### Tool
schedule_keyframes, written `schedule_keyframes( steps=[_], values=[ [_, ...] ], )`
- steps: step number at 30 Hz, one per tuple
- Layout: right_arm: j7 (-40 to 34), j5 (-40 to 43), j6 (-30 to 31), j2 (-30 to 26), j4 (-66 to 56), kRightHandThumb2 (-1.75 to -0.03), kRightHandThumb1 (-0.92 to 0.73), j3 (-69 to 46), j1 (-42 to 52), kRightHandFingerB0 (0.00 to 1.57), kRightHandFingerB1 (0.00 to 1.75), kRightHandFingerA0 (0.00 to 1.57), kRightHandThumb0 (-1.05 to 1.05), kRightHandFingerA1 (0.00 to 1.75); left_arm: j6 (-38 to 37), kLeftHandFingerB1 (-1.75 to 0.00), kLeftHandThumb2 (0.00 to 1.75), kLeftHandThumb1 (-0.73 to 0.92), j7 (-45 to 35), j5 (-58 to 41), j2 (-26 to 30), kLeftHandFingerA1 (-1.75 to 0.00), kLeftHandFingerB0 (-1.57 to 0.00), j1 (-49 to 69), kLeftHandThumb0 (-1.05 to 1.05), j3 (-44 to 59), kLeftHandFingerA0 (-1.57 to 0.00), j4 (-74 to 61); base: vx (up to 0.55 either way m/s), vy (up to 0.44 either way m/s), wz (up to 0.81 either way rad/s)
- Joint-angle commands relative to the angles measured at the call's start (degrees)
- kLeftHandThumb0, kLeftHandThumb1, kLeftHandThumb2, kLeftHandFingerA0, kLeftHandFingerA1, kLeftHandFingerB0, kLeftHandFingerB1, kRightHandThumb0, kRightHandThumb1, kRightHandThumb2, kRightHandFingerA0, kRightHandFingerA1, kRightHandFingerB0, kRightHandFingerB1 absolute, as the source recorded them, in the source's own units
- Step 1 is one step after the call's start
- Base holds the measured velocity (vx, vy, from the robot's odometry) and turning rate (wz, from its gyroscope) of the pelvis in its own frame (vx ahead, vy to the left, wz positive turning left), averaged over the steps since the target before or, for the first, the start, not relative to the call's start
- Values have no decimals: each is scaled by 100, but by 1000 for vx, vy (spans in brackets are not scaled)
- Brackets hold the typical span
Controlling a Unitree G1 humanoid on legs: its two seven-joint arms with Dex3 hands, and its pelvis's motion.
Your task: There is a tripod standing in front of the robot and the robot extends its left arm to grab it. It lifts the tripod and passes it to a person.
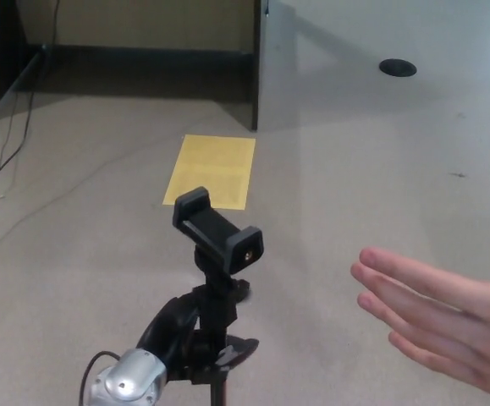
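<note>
From up here I see mostly pale grey carpet (380, 169), with a dark partition panel (256, 63) standing at the top and a black round fitting (397, 68) set in the floor beyond it. A yellow sheet (211, 171) lies flat on the carpet just behind the tripod. A person's hand (439, 317) reaches in from the lower right, palm open, fingers stretched toward the tripod but apart from it. My left hand (173, 338) comes up from the bottom edge — its black fingers are wrapped around the tripod (215, 292) just under the head, gripping the stem. The tripod's phone clamp (217, 231) sits above my hand, tilted, between the sheet and the waiting palm. A thin cable (24, 127) trails along the far left.
</note>
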Motion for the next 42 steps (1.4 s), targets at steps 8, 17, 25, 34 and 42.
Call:
schedule_keyframes(
  steps=[8,17,25,34,42],
  values=[
    [22,-72,98,-64,25,-61,-68,56,-51,26,30,64,-38,42,-454,-108,70,90,17,35,-76,-132,-65,364,-4,2,-78,-493,0,0,0],
    [87,-51,182,-80,6,-61,-68,75,-78,26,30,62,-38,41,-572,-109,70,91,-85,-22,-80,-134,-70,479,-4,12,-81,-1111,0,0,0],
    [131,-13,183,-122,99,-60,-68,43,-109,28,31,59,-37,40,-54,-107,73,88,-434,-577,-239,-126,-74,394,-2,193,-89,-2665,0,0,0],
    [93,-98,158,-141,127,-60,-69,104,-86,30,31,61,-39,42,892,-101,79,78,-552,-752,-268,-115,-85,-427,-8,169,-103,-4196,0,0,0],
    [128,-67,211,-146,112,-61,-68,118,-158,32,31,60,-39,40,2031,-102,74,74,-496,-814,-454,-116,-86,-1796,-14,20,-106,-5064,0,0,0]
  ],
)
